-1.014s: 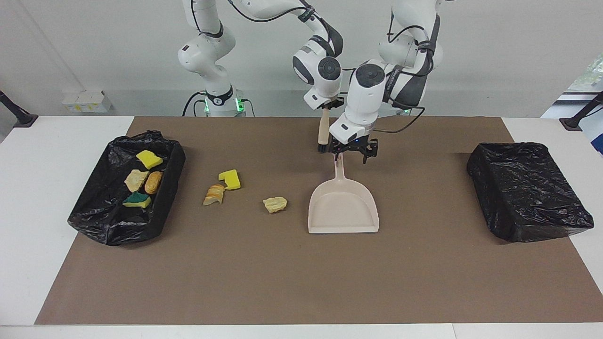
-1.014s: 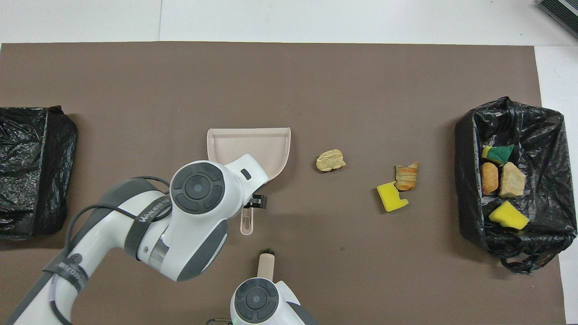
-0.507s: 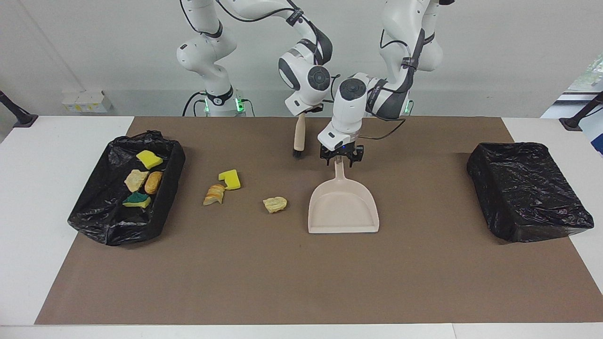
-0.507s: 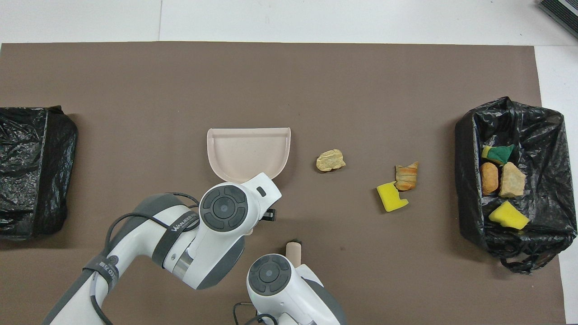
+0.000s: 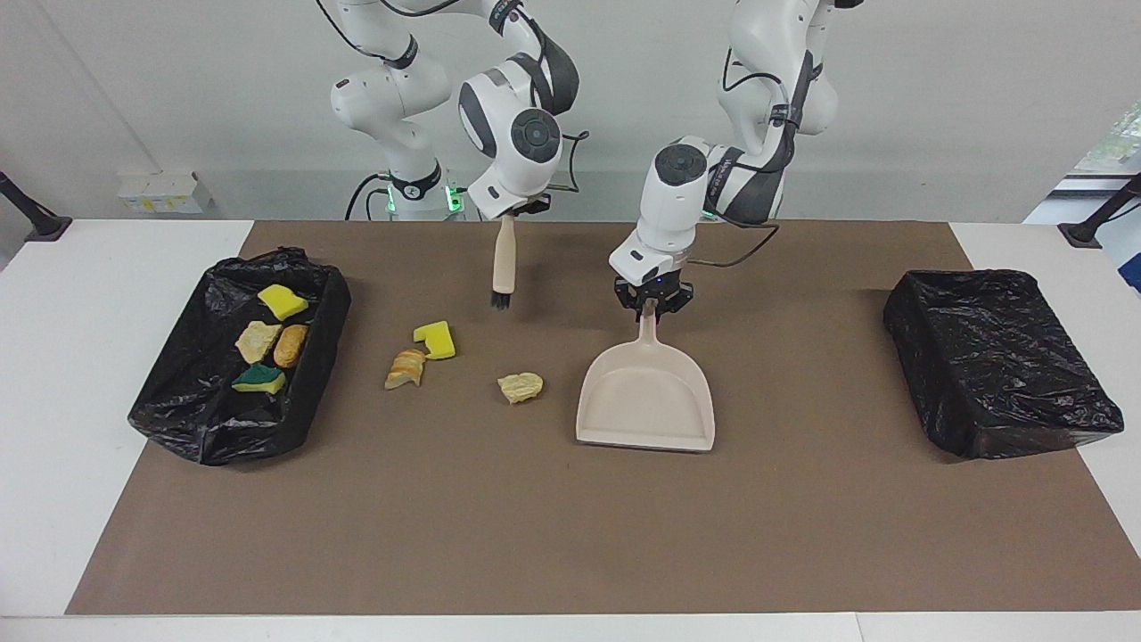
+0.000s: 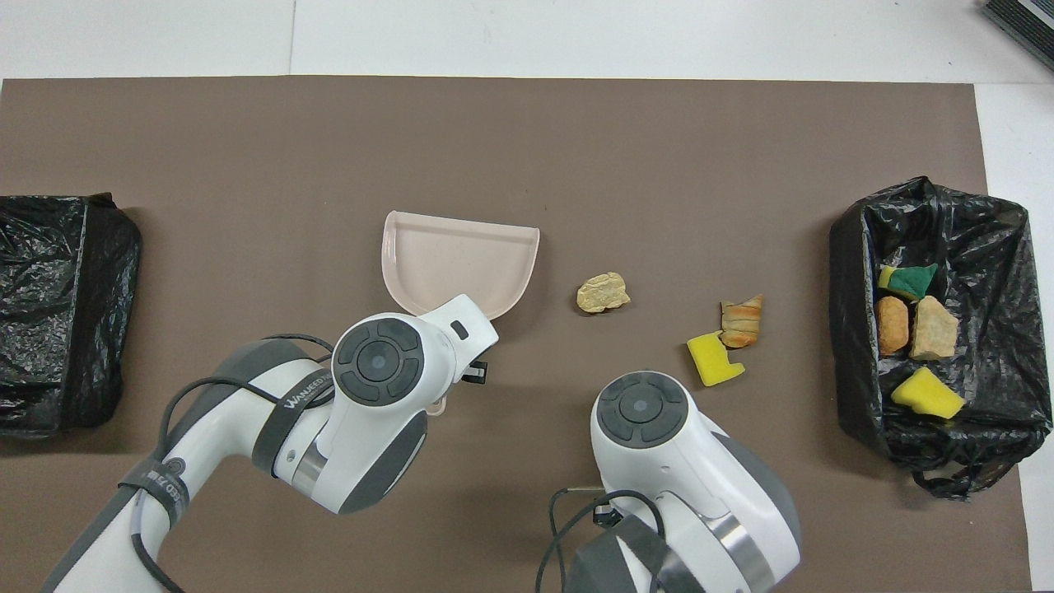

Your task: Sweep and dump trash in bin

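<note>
From across the table, the left gripper (image 5: 652, 303) pinches the thin handle of the dustpan (image 5: 646, 406), whose mouth rests on the brown mat (image 5: 570, 535). That narrow grip looks risky: pushed scraps could twist the pan. The right gripper (image 5: 510, 214) is pressed together on the brush (image 5: 503, 267), hanging upright over bare mat; a hard stroke might flick the light pieces past the pan. Three pieces of trash (image 5: 521, 387) lie loose between the pan and the bin (image 5: 187, 419) at the right arm's end: a tan lump, a striped bread piece and a yellow sponge chunk

From overhead, the pan sits slightly skewed, the tan lump (image 6: 603, 292) just beside it. Four more scraps already sit in that bin
</note>
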`<state>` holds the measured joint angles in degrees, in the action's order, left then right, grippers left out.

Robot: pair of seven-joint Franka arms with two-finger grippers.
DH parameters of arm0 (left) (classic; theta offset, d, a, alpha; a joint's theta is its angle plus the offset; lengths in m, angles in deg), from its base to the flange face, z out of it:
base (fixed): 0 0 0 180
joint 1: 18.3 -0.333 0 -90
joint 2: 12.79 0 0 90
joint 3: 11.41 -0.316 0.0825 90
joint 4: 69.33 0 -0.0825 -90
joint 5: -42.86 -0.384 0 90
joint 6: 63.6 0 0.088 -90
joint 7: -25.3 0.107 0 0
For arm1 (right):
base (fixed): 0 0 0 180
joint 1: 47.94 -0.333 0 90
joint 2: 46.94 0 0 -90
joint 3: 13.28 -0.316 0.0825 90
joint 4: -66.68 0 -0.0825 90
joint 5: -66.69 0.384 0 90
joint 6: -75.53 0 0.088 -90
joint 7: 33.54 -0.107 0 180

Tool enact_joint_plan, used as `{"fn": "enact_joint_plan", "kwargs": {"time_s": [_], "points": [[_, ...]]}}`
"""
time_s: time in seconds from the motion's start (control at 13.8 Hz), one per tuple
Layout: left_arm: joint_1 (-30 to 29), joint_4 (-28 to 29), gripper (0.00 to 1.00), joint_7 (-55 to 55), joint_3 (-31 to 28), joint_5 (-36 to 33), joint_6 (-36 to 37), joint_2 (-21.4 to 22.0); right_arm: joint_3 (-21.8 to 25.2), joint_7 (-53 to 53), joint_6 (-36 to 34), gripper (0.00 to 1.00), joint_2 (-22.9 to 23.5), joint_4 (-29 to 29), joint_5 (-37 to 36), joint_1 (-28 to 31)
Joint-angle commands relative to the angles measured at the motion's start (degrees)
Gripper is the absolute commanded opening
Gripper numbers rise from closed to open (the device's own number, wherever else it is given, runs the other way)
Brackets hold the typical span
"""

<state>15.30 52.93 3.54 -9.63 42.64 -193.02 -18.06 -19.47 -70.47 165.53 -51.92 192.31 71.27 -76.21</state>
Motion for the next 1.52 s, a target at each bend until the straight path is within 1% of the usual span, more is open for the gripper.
{"fn": "enact_joint_plan", "kwargs": {"time_s": [0.0, 0.14, 0.22, 0.36, 0.51, 0.58, 0.65, 0.72, 0.8, 0.87, 0.94, 1.01, 1.16, 1.23, 1.38, 1.45], "points": [[-2.82, -0.27, 0.0, 10.81, 0.15, -0.49, 5.3, 3.84, -0.59, 2.04, -0.53, 0.0, 4.09, -4.85, -7.44, 3.56], [-4.15, -0.36, 0.0, 21.44, 0.06, -0.49, 8.29, 4.83, -0.67, 5.62, -0.53, 0.0, 6.99, -8.54, -13.78, 6.8], [-4.94, -0.36, 0.0, 26.02, 0.06, -0.57, 8.13, 4.74, -0.67, 8.51, -0.53, 0.0, 8.05, -9.69, -16.85, 8.73], [-6.09, -1.76, 0.0, 37.78, 0.15, -2.75, 9.26, 4.13, -0.85, 12.92, 1.31, 0.0, 9.11, -10.05, -23.18, 12.77], [-5.74, -3.07, 0.0, 47.64, 0.24, -6.1, 9.27, 3.42, -0.76, 13.2, 1.32, 0.0, 14.1, -10.14, -30.38, 13.94], [-5.65, -3.78, 0.0, 50.38, 0.24, -6.46, 9.53, 2.29, -0.59, 13.03, 0.97, 0.0, 16.56, -10.23, -32.59, 14.03], [-5.56, -4.92, 0.0, 52.85, 0.32, -6.9, 9.19, 1.15, -0.41, 12.94, 0.71, 0.0, 17.37, -9.71, -33.57, 14.64], [-5.39, -5.54, 0.0, 56.26, 0.32, -7.25, 9.1, -0.17, -0.5, 12.94, -0.25, 0.0, 17.29, -8.92, -34.63, 15.77], [-5.21, -6.07, 0.0, 60.04, 0.32, -9.17, 8.92, -0.88, -0.76, 12.94, -1.66, 0.0, 16.94, -7.95, -35.33, 15.96], [-5.21, -6.33, 0.0, 62.78, 0.59, -11.45, 8.4, -1.58, -0.85, 12.24, -2.02, 0.0, 16.07, -6.46, -35.16, 15.96], [-5.12, -6.42, 0.0, 63.59, 0.76, -12.08, 8.65, -1.85, -0.94, 9.28, -1.33, 0.0, 15.62, -5.23, -33.95, 16.22], [-3.99, -6.34, 0.0, 64.46, 0.76, -12.26, 8.74, -2.03, -0.94, 7.07, -0.19, 0.0, 15.88, -5.39, -30.8, 16.31], [-3.1, -6.25, 0.0, 67.97, 0.76, -13.23, 8.22, -2.99, -1.02, 6.09, 1.75, 0.0, 16.41, -5.92, -24.29, 16.14], [-3.1, -5.99, 0.0, 69.12, 0.76, -13.23, 8.13, -2.91, -0.94, 5.12, 2.71, 0.0, 16.5, -6.01, -20.35, 15.53], [-2.92, -5.2, 0.0, 69.22, 0.76, -13.23, 8.57, -2.47, -1.11, 2.23, 4.21, 0.0, 16.93, -6.62, -16.11, 14.65], [-2.49, -5.1, 0.0, 69.22, 0.76, -13.14, 9.09, -2.29, -1.03, 1.52, 4.65, 0.0, 17.63, -7.93, -12.7, 14.38]]}}
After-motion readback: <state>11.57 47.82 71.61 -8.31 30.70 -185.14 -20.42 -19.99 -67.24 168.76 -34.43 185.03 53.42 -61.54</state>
